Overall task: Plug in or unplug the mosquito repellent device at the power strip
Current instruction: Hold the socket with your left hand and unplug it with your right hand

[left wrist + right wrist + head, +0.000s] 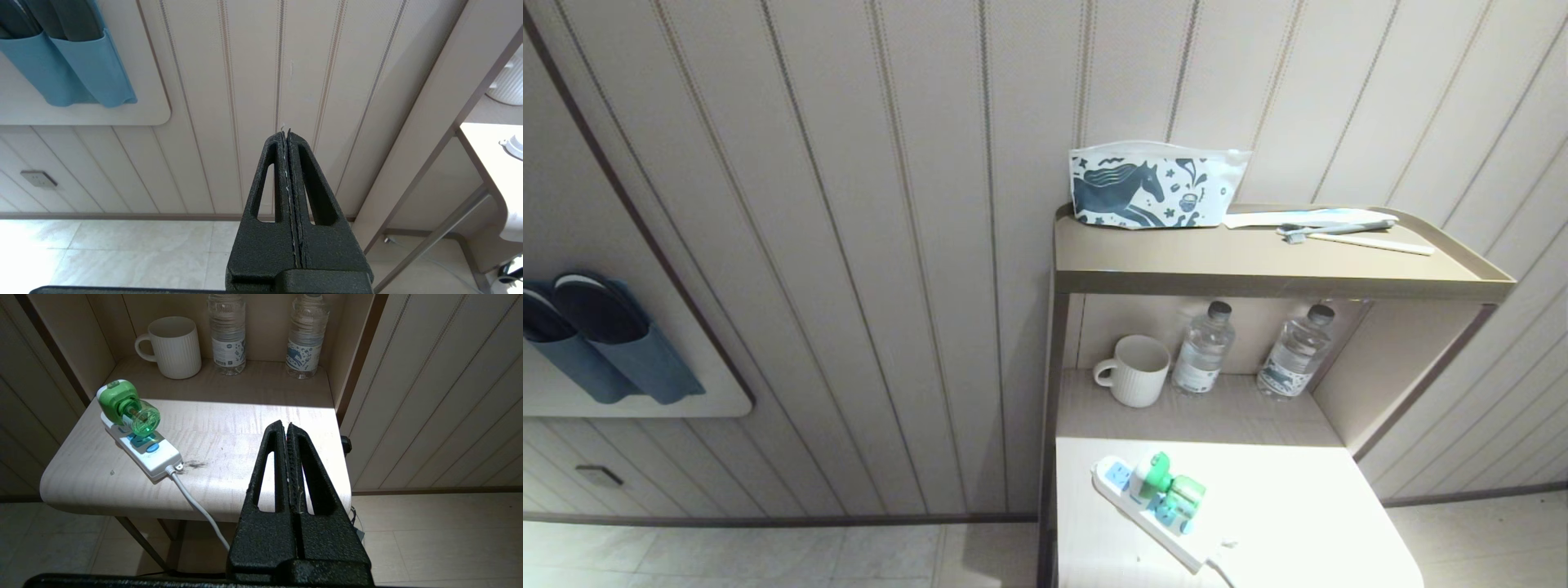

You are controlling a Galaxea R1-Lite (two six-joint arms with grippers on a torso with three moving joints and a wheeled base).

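1. Head view: the power strip [1152, 514] lies flat and at a slant on the pale lower table top [1298, 506], near its left edge. The repellent device [1168, 487] sits on the strip, its green head standing up from the socket faces, so it looks plugged in. One blue socket face at the far end of the strip is free.
2. Head view also: behind the table top there is a lower shelf with a white mug [1134, 370] and two clear bottles [1203, 349] side by side to its right. On the top shelf [1258, 265] a pouch with a horse print [1152, 186] leans on the wall, and a toothbrush [1339, 230] lies beside it. No gripper shows in this view.
3. Left wrist view: the left gripper [288, 132] hangs well apart from the table, in front of the striped wall [253, 81], above the tiled floor. Its two black fingers press together with no gap – nothing is between them. Blue slipper pockets [81, 61] hang on the wall further away.
4. Right wrist view: the right gripper [284, 425] hovers over the near part of the table top, well apart from the strip [141, 447]. Its fingers are pressed together and hold nothing. The device [128, 406] stands in the strip – the clear greenish bottle points toward the camera. The white cord [196, 502] leaves the near end of the strip and drops over the table edge.
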